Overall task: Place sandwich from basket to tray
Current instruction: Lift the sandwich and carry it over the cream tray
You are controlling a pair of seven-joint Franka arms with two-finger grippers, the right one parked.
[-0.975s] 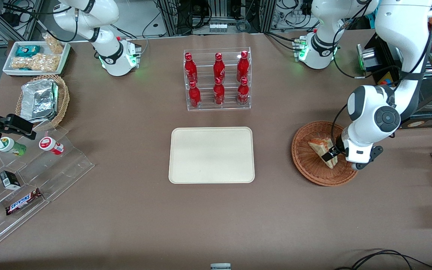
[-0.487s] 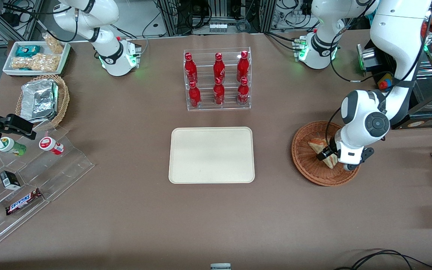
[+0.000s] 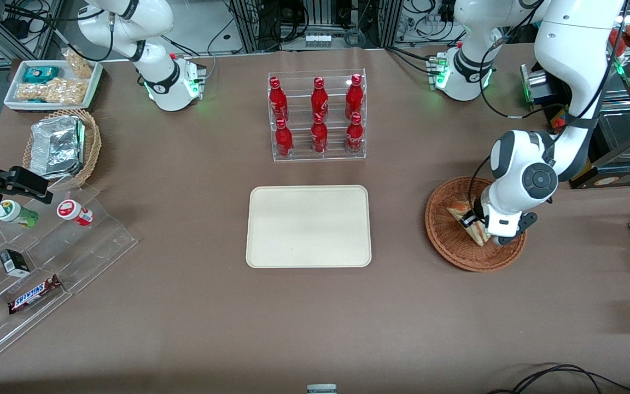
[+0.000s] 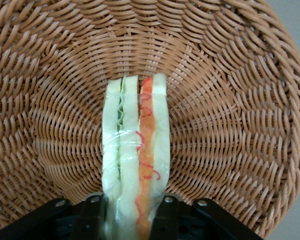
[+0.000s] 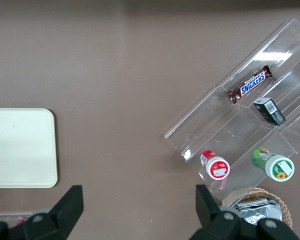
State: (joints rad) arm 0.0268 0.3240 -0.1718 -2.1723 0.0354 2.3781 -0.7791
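Gripping the sandwich [image 4: 136, 160] between its two black fingers [image 4: 92, 220], the left arm's gripper [image 4: 129, 220] is reaching down inside the basket [image 3: 443, 232]. The wrist camera is showing a finger pressing on each bread face, with the wedge standing on edge and its green and red-orange filling layers facing the lens. Woven wicker is surrounding the sandwich on all sides, and the basket's rim is curving up around it. From the front, the sandwich [image 3: 465, 219] is sitting in the basket near its middle, partly covered by the white wrist of the arm, so the fingers themselves are mostly hiding there.

The basket is lying toward the working arm's end of the table, well apart from the tray [image 3: 308, 226]. A bare strip of brown table [image 3: 397, 230] is running between the basket's rim and the tray's nearest rounded edge. The tray is lying flat with its whole cream surface showing and its low rim unbroken all round. A clear rack of red bottles [image 3: 318, 116] is standing farther from the front camera than the tray, with a gap of table between them.
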